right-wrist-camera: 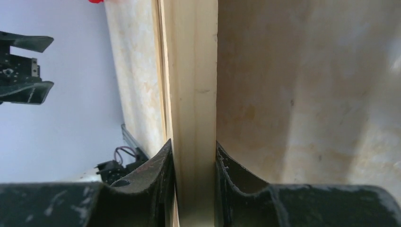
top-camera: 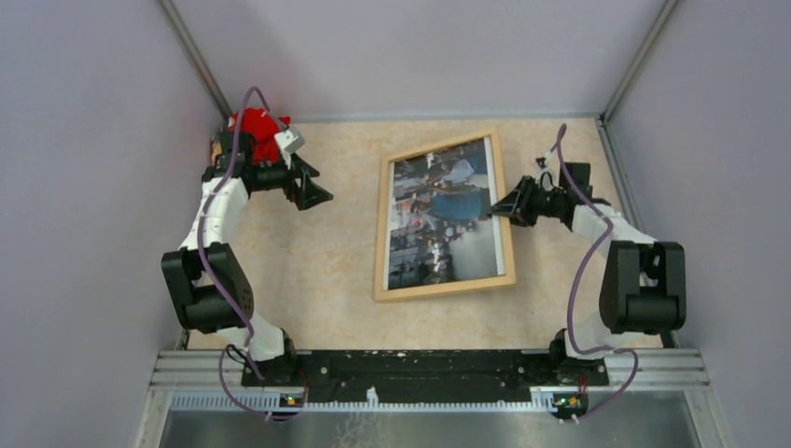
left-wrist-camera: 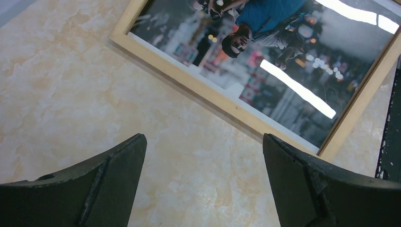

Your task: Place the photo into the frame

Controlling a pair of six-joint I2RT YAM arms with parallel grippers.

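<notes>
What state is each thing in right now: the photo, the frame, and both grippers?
frame: lying face up, right rail clamped.
photo: inside the frame, picture side up.
left gripper: open, empty, over the table.
right gripper: shut on the frame's rail.

Bright, even light; glare streaks the photo (left-wrist-camera: 265,52).

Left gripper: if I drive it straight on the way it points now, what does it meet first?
Probably the near rail of the frame, photo just beyond. The open left gripper has only bare table ahead until then; if pitched down, it could touch table first.
</notes>
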